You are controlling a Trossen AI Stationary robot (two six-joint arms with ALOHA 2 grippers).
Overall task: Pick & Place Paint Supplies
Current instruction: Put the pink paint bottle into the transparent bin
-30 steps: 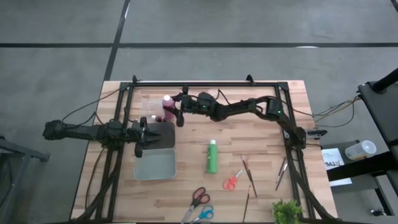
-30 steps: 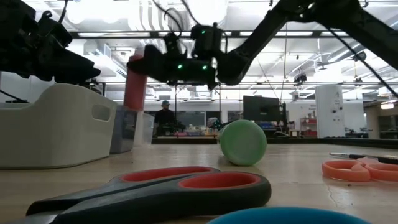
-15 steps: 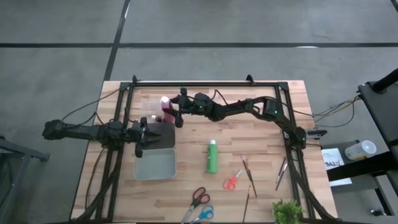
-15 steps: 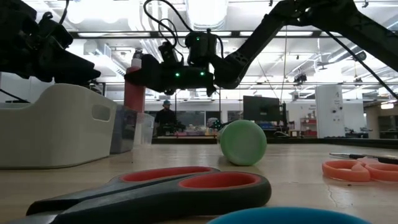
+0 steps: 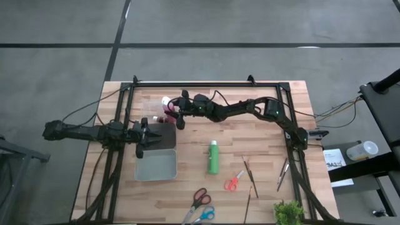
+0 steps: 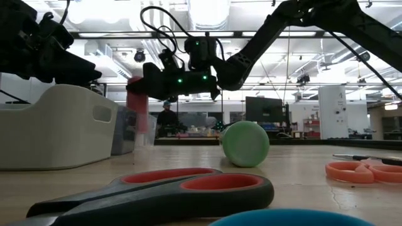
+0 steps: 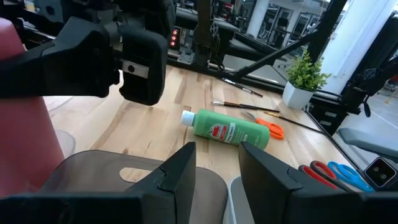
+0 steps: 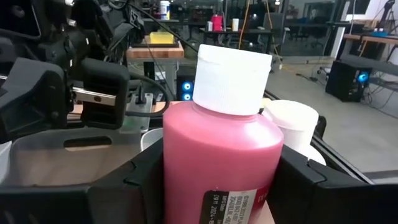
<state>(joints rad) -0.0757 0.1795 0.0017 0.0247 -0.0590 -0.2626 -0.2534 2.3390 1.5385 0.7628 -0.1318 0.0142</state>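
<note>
My light wooden plank table (image 5: 262,134) sits on grey concrete floor (image 5: 206,25); right gripper (image 5: 172,115) clamps the pink paint bottle (image 8: 221,168), left gripper (image 5: 145,136) is partly open.

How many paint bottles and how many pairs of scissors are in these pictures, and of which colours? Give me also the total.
Paint bottles: 4 (pink bottle, dark red bottle, green bottle, white bottle)
Scissors: 3 (orange scissors, red scissors, blue scissors)
Total: 7
</note>
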